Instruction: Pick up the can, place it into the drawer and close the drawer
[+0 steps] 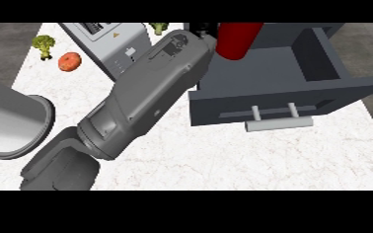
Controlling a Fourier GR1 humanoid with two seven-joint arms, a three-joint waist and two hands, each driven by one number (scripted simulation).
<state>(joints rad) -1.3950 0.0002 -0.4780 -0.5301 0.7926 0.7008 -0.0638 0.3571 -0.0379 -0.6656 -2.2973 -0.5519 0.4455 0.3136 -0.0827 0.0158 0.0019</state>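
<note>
curling round the can (237, 42) over the open drawer (255, 76), the left hand (205, 28) hides behind its forearm (146, 94), beside an appliance (109, 42)

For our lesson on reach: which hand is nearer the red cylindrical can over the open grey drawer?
Left. The left hand is right beside the red cylindrical can, at its left in the view; the right hand does not show.

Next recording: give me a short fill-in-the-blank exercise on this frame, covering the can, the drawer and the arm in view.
1. The can above the drawer is coloured ____.
2. The drawer, with its handle facing the robot, stands ____.
3. The hand beside the can is the robot's ____ one.

Missing words: red; open; left.
</note>
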